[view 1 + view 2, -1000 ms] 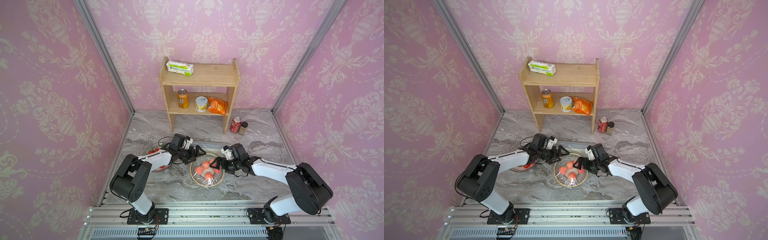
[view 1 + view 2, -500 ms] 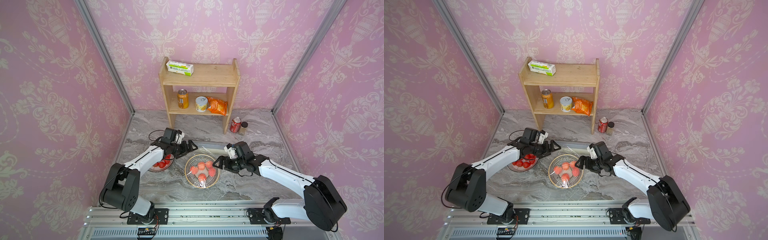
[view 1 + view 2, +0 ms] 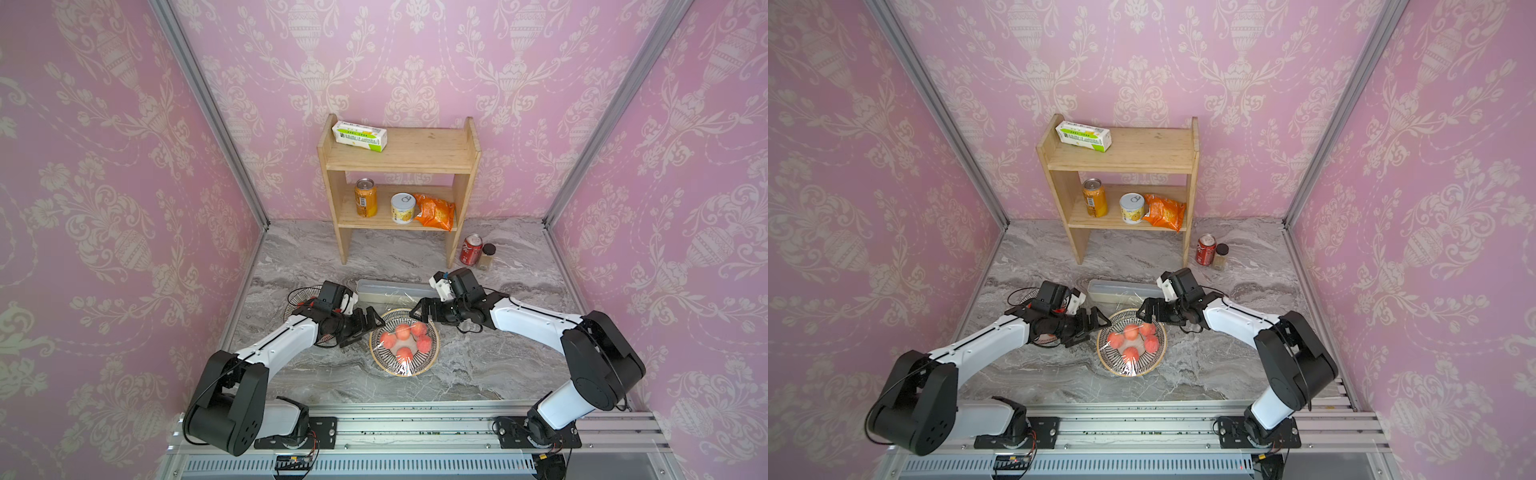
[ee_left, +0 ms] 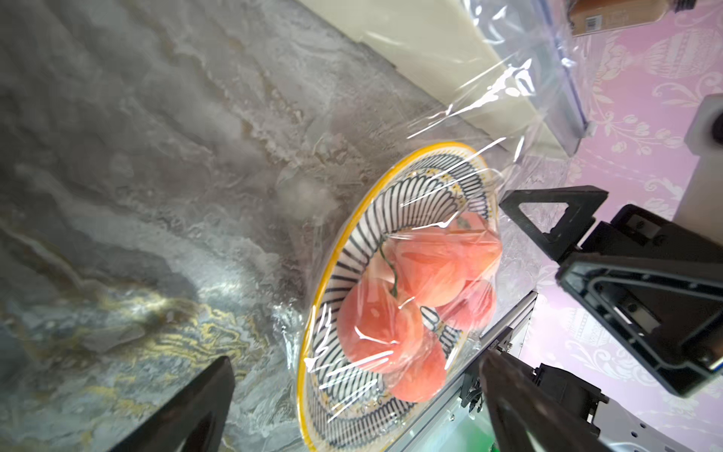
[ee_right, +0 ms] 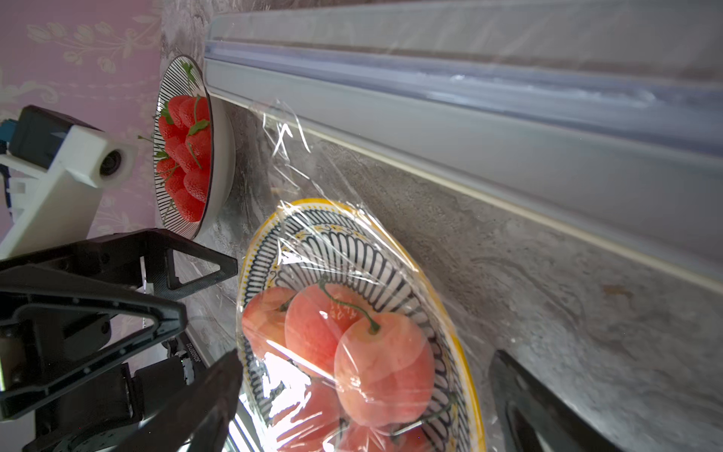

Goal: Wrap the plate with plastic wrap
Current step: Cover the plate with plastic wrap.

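Note:
The plate (image 3: 432,361) (image 3: 1158,361), yellow-rimmed with black stripes, holds several peach-coloured fruits near the table's front. Plastic wrap (image 4: 489,90) (image 5: 297,156) lies crinkled over the fruit and plate and runs back to its long cream dispenser box (image 3: 395,291) (image 5: 469,129) just behind. My left gripper (image 3: 365,326) (image 4: 352,411) stands open at the plate's left rim, holding nothing. My right gripper (image 3: 419,309) (image 5: 364,411) is open too, over the plate's far right rim, empty. Film passes under both sets of fingers.
A striped bowl of strawberries (image 5: 184,156) (image 3: 295,299) sits left of the plate, mostly under my left arm. At the back stands a wooden shelf (image 3: 399,166) with a white-and-green carton (image 3: 359,136), cans and a snack bag. A red can (image 3: 471,249) and small jar (image 3: 487,255) stand beside it.
The plate slid slightly left. My left gripper swung back over the strawberry bowl, then came forward to the plate's left rim. My right gripper edged toward the far rim. Both stayed open.

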